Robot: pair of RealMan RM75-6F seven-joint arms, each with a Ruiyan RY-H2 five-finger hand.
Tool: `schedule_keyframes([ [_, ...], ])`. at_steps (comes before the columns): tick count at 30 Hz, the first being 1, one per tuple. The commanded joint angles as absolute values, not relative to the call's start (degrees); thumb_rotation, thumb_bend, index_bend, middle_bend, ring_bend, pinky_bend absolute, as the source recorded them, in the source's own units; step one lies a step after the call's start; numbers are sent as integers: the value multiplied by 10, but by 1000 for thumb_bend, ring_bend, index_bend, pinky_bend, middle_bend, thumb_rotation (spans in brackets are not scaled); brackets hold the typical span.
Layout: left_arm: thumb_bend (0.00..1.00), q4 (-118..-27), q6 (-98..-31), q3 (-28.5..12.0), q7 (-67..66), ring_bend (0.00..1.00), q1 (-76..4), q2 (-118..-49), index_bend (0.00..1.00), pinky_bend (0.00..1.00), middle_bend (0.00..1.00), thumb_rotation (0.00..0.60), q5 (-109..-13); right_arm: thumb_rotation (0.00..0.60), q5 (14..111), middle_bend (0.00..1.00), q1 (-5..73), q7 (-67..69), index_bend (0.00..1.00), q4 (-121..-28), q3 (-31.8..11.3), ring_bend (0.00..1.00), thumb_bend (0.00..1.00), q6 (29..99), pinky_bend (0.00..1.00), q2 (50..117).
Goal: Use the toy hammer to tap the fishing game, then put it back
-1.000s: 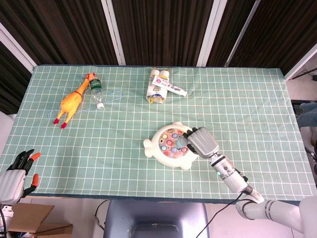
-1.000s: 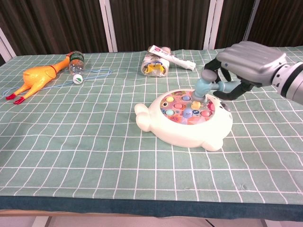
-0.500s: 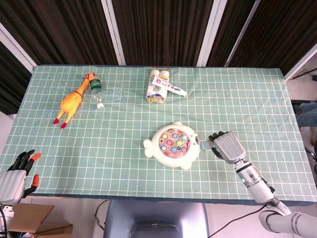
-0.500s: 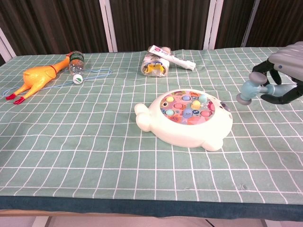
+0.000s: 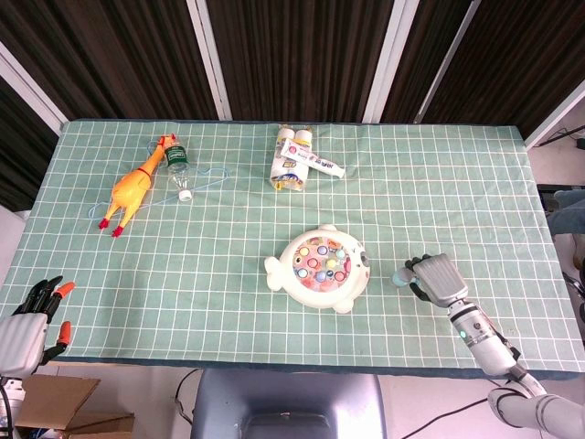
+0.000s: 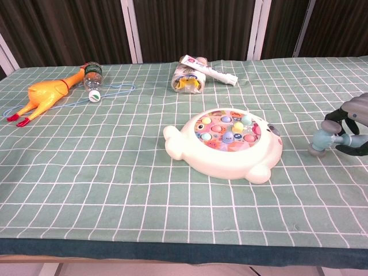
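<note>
Head view: The right hand (image 5: 437, 278) lies low over the green checked tablecloth (image 5: 457, 183) at about 3 o'clock from the fishing game (image 5: 318, 267), well apart from it. Its grey back faces the camera, its dark fingers curl inward, and its forearm runs off toward 5 o'clock to the table's near edge. The fingers wrap the handle of the toy hammer (image 5: 400, 276), whose small blue-grey head pokes out at 9 o'clock from the knuckles, pointing toward the game. The game, a white fish-shaped base with a round disc of coloured fish, sits just below the table's centre. The left hand (image 5: 26, 320) hangs over the table's near left corner, at about 8 o'clock from the game, fingers spread and holding nothing, some of them orange-tipped. A yellow rubber chicken (image 5: 132, 185) lies at about 10 o'clock from the game, well apart, with a plastic bottle (image 5: 179, 165) just beside it. A pack of tubes (image 5: 297, 158) lies at 12 o'clock from the game.

Chest view: The right hand (image 6: 352, 129) enters at the right edge, only partly in frame, dark fingers closed round the light blue handle. The toy hammer (image 6: 323, 141) is tilted, its grey head down and close to the cloth; whether it touches cannot be told. It stands at 3 o'clock from the fishing game (image 6: 225, 145), apart from it. The left hand does not appear here.
</note>
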State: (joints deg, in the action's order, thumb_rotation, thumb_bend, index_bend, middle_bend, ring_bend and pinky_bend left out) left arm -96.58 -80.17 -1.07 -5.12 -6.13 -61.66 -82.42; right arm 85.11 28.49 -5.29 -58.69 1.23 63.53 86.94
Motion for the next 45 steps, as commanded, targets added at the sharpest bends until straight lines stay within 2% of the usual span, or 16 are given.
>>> schedule_keyframes([
  [1,545,-966,-802,-11,-51,36,-62,-617,167,327,48,600,-824,600,858,717,284,-30,900,-548,17,814,1000,624,833,892],
  [7,545,-965,-800,-11,-51,36,-62,-617,167,327,48,600,-822,600,875,718,285,-8,876,-503,19,789,1000,633,812,914],
  [11,545,-965,-800,-12,-50,36,-62,-616,167,327,48,600,-822,600,888,717,284,15,823,-486,20,746,998,647,771,921],
  [13,544,-965,-801,-11,-50,36,-62,-616,167,327,48,600,-822,600,895,717,284,24,800,-480,23,718,956,653,751,922],
  [16,545,-966,-801,-11,-50,36,-62,-616,167,327,48,600,-823,600,902,686,283,30,757,-473,26,632,840,656,699,922],
  [20,546,-965,-801,-11,-51,36,-62,-617,167,327,48,600,-824,600,905,624,281,31,728,-469,27,545,781,659,637,922],
  [33,546,-966,-802,-11,-52,37,-62,-617,167,327,48,600,-824,600,908,552,275,32,684,-465,24,431,728,666,537,922],
  [40,545,-966,-803,-11,-52,38,-61,-616,168,328,49,600,-825,600,909,477,272,29,621,-471,24,331,661,666,418,916],
  [45,546,-966,-805,-11,-51,38,-60,-616,168,328,50,600,-826,600,909,446,269,27,582,-472,25,295,620,664,374,915],
])
